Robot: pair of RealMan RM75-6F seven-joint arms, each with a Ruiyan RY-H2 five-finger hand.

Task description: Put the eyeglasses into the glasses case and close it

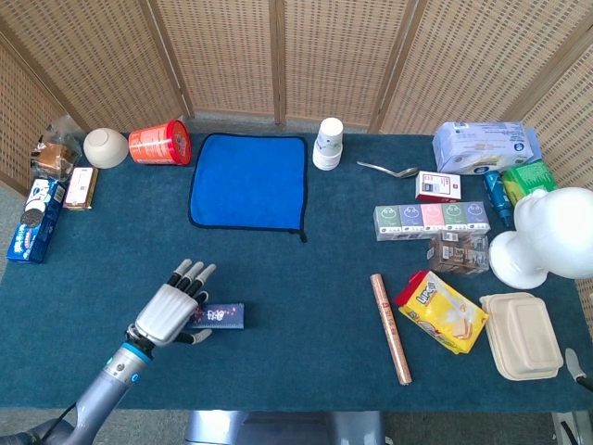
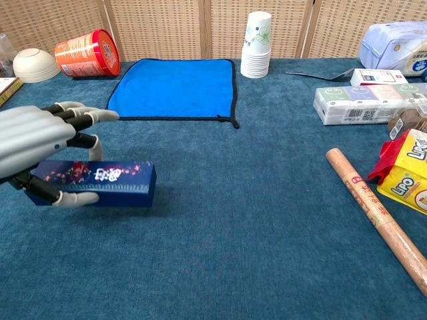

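Note:
The glasses case (image 2: 107, 181) is a long dark blue box with a red floral print and white characters. It is held lengthwise just above the front left of the table, and in the head view the case (image 1: 222, 316) sticks out to the right of my left hand (image 1: 170, 312). My left hand (image 2: 33, 143) grips its left end, index finger against the far side and thumb along the near side. The case is closed. I see no eyeglasses in either view. A grey sliver (image 1: 575, 367) at the lower right edge may be my right hand.
A blue cloth (image 1: 248, 181) lies at the back centre, with a stack of paper cups (image 1: 328, 143) beside it. A red can (image 1: 159, 144) and a bowl (image 1: 106, 146) are at the back left. A brown roll (image 1: 391, 327), a yellow snack bag (image 1: 443, 311) and boxes fill the right side.

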